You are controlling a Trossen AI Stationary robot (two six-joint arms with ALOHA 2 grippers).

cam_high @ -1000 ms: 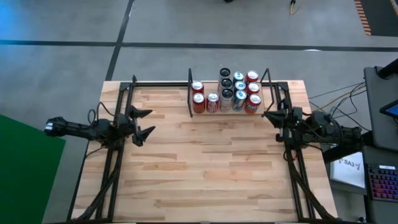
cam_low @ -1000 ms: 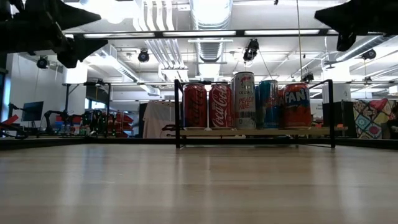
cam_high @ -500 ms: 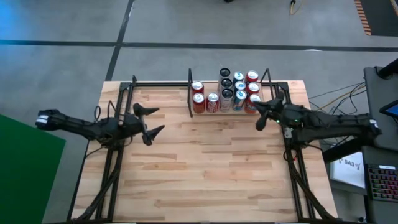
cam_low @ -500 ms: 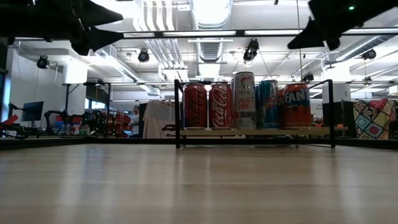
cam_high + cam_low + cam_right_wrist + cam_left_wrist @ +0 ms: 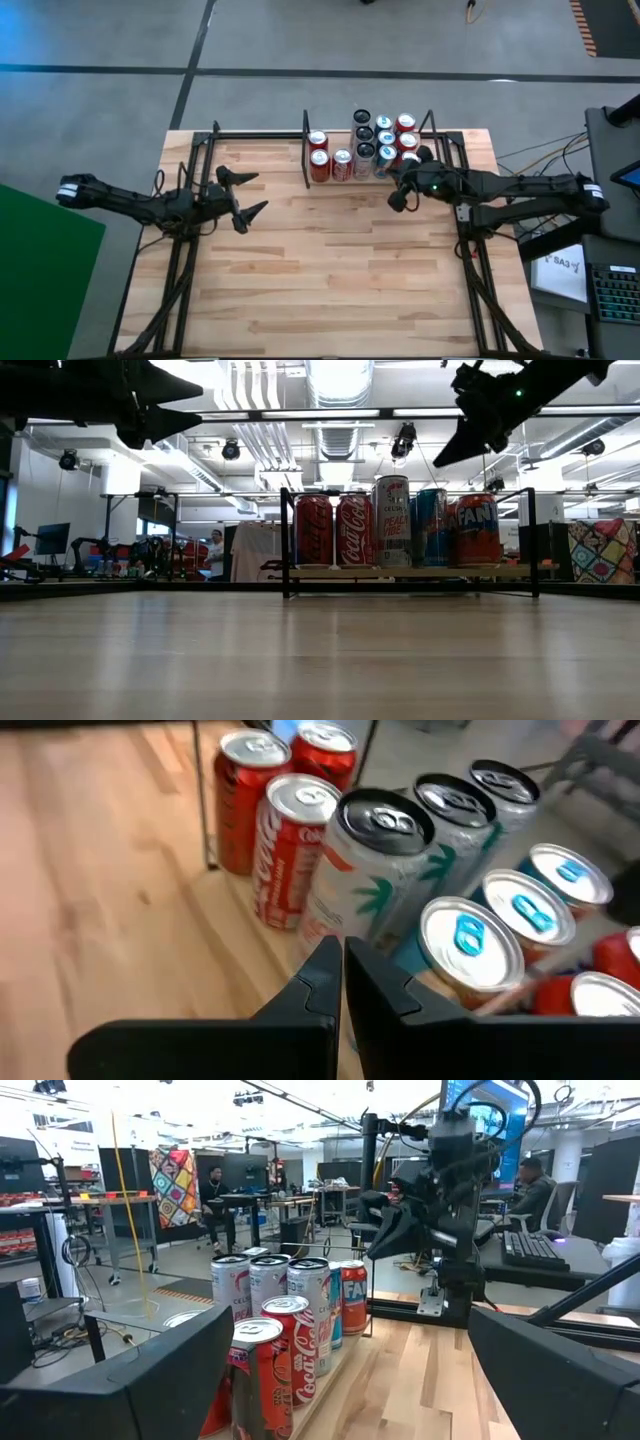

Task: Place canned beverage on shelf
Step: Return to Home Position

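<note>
clearly three cola cans [image 5: 319, 158] on one shelf [image 5: 306, 172]

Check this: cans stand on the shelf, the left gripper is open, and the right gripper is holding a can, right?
No. The right gripper holds nothing: the right wrist view shows it shut and empty, near the cans on the shelf. The left gripper is open.

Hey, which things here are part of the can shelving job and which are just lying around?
Part of the job: the shelf; the cans on it; the right gripper, shut, raised just before the shelf; the left gripper, open, over the left side of the table.

Just lying about: the keyboard and the green sheet beside the table; a person in the room behind.
</note>
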